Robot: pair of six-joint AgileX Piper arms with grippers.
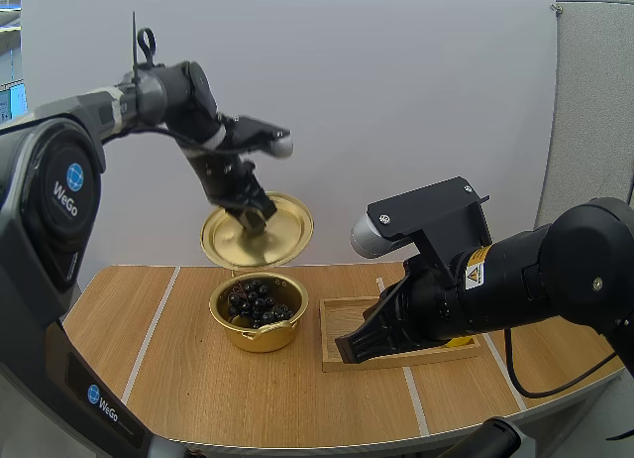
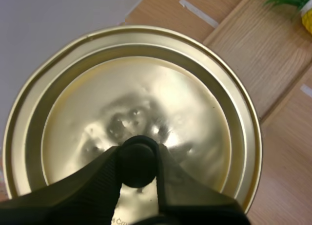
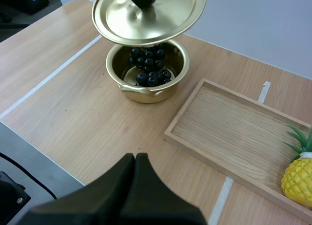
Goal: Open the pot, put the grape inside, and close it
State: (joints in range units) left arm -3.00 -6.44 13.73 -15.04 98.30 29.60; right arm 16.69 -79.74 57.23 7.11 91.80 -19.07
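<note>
A gold pot (image 1: 259,324) stands on the table with a bunch of dark grapes (image 1: 258,301) inside it; the pot (image 3: 148,76) and its grapes (image 3: 148,69) also show in the right wrist view. My left gripper (image 1: 252,220) holds the gold lid (image 1: 280,230) tilted in the air just above and behind the pot. Its fingers pinch the lid's black knob (image 2: 138,158) at the centre of the lid (image 2: 146,103). My right gripper (image 1: 349,351) hangs over the near left corner of the wooden tray (image 1: 339,314), fingers (image 3: 129,186) together as one dark wedge.
The wooden tray (image 3: 234,137) lies to the right of the pot. A yellow toy pineapple (image 3: 298,178) sits at the tray's right end. White tape lines (image 1: 158,324) cross the wooden table.
</note>
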